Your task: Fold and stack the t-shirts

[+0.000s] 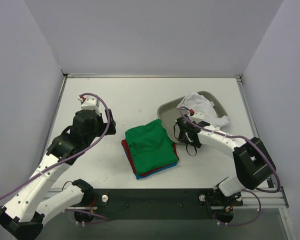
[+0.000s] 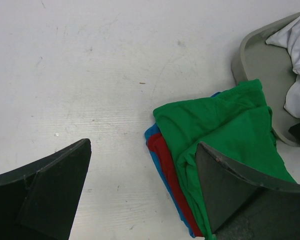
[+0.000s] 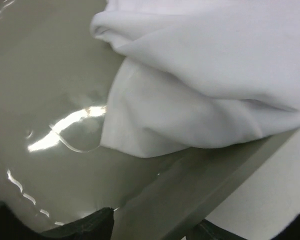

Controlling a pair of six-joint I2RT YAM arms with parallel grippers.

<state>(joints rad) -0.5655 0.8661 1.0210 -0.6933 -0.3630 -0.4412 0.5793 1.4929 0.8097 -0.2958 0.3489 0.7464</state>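
Three done, one to go I reckon: the green/red/blue pile (image 1: 150, 147) sits folded in the middle, the white tee (image 1: 202, 106) lies crumpled in the tray (image 1: 165, 111), right gripper (image 3: 152, 227) has its jaws apart at the rim, left gripper (image 2: 144, 146) is wide apart and empty.

A crumpled white t-shirt (image 3: 205, 75) lies in the glossy grey-beige tray (image 3: 45, 100), its folds reaching the rim beside the pale desk (image 3: 275, 195).
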